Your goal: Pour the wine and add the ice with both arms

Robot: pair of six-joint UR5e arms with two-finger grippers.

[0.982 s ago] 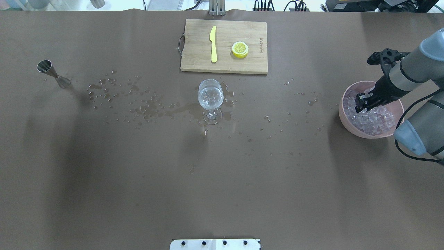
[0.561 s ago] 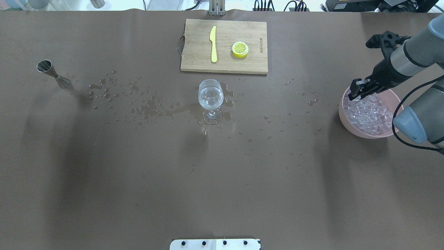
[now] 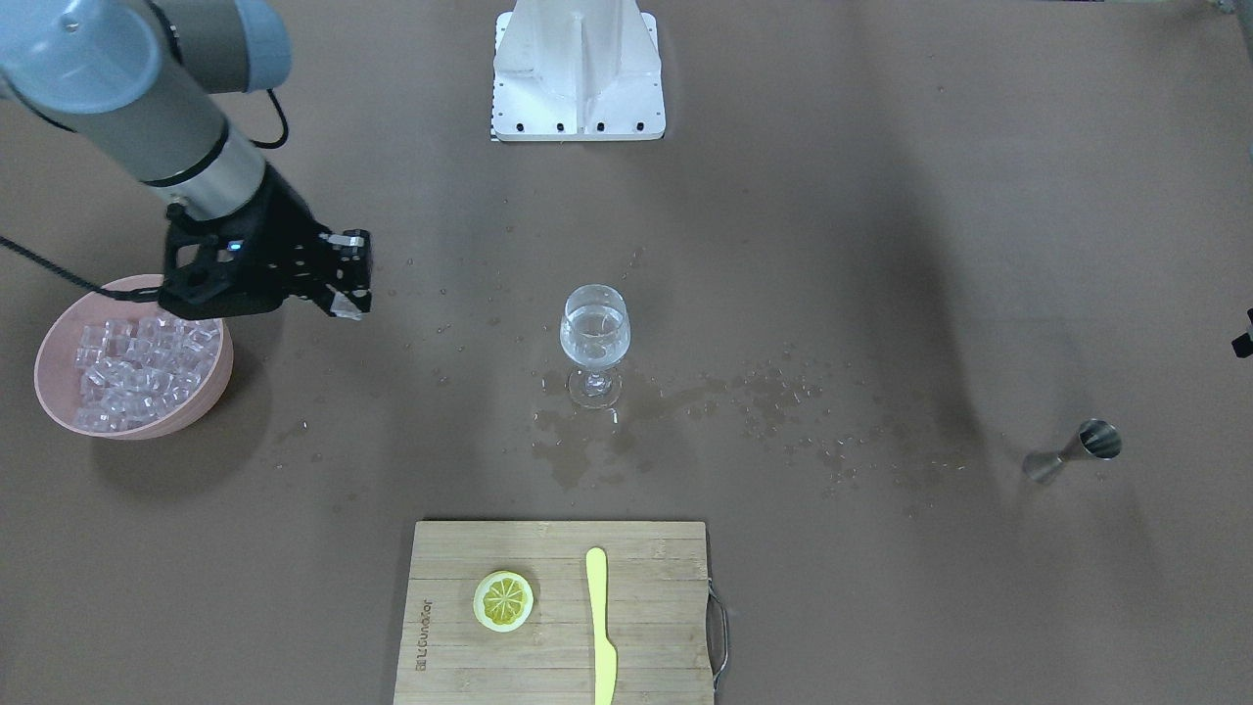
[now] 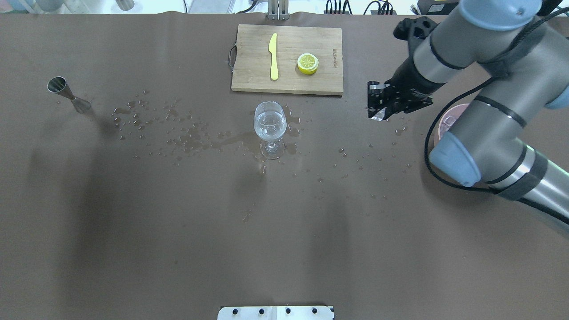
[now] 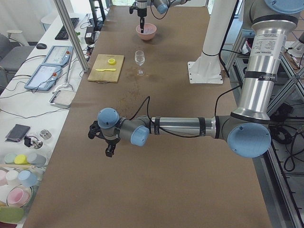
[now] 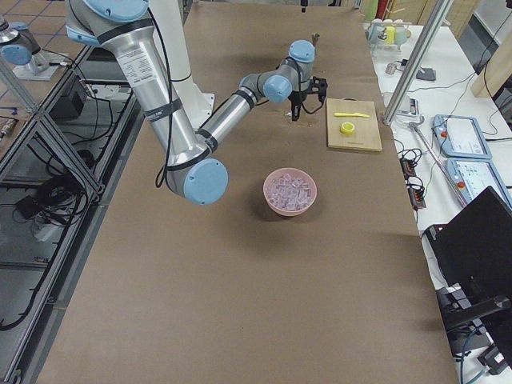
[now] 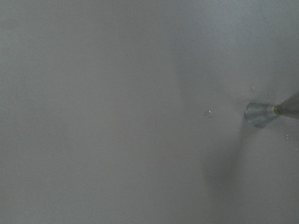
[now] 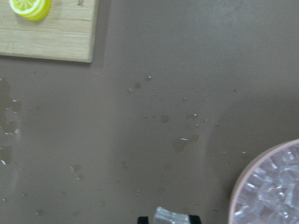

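Observation:
My right gripper point(image 4: 376, 114) is shut on one clear ice cube point(image 3: 345, 305) and holds it above the table, between the pink bowl point(image 3: 147, 432) and the wine glass point(image 4: 270, 124). The cube also shows between the fingertips in the right wrist view point(image 8: 171, 217). The bowl holds many ice cubes point(image 3: 137, 372) and is mostly hidden behind my right arm in the overhead view point(image 4: 441, 129). The glass stands upright with a little clear wine in it point(image 3: 594, 338). My left gripper point(image 5: 109, 152) hovers over bare table beyond the jigger; I cannot tell if it is open.
A steel jigger point(image 4: 69, 94) stands at the left, also in the left wrist view point(image 7: 260, 113). A wooden cutting board point(image 4: 311, 84) with a yellow knife point(image 4: 273, 55) and a lemon slice point(image 4: 307, 63) lies behind the glass. Spilled drops and a puddle point(image 4: 200, 140) surround the glass.
My right gripper has lifted out of the pink bowl with an ice cube and moved left toward the wine glass. The glass and jigger have not moved.

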